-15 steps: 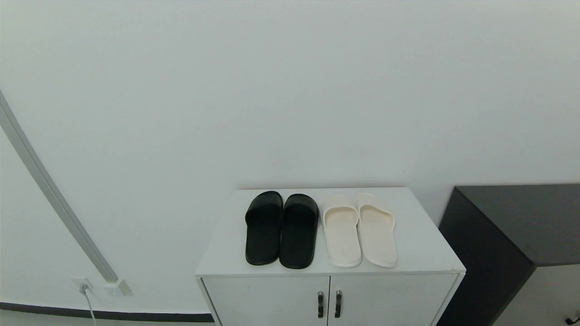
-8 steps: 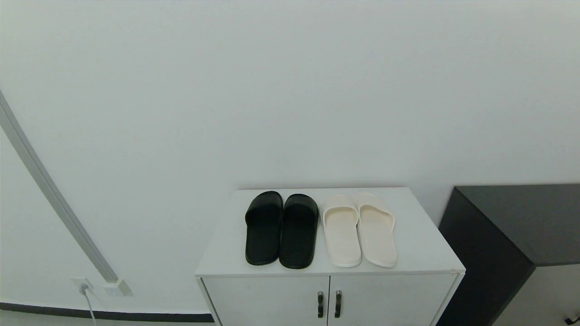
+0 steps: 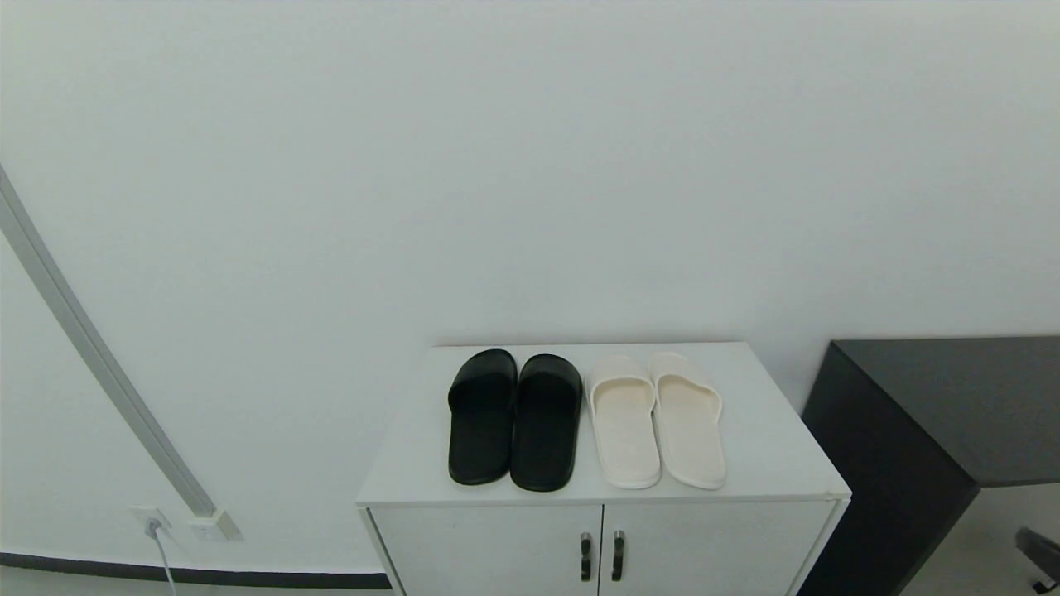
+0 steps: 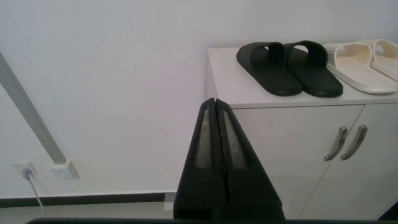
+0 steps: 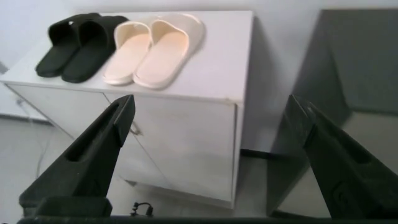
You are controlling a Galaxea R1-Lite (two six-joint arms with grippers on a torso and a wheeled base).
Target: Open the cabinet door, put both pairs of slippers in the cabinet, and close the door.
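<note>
Nearest, left gripper (image 4: 215, 107) pointed at the bare wall just left of the cabinet (image 3: 770, 468), fingers pressed flat together along their whole length, nothing held between them; right gripper (image 5: 211, 104) aimed at the cabinet's right front corner, fingers spread wide, nothing in the grasp; both short of the cabinet, touching none of it; next, the white cabinet front, two doors (image 3: 489, 546) shut and meeting at the middle, so barring the way to the inside; at that seam, a pair of dark upright handles (image 3: 586, 556) side by side, off to the right of the left gripper and to the left of the right gripper; farther, flat on the cabinet top, black slippers (image 3: 513, 422) on the left and cream slippers (image 3: 658, 422) on the right, each pair side by side and touching, the two pairs just beside each other, heels near the front edge, toes toward the wall; beyond and to the right of the left gripper, beyond and to the left of the right one; just beside the cabinet on the right, a dark cabinet (image 3: 911, 430) of about the same height, a narrow gap between them in the right wrist view; farthest, white wall (image 3: 530, 165), with a grey cable duct (image 3: 83, 339) slanting down to the left of the cabinet, a socket (image 3: 151, 523) with a plug and white cord beside its foot, and a dark skirting strip (image 3: 190, 573) along the floor.
</note>
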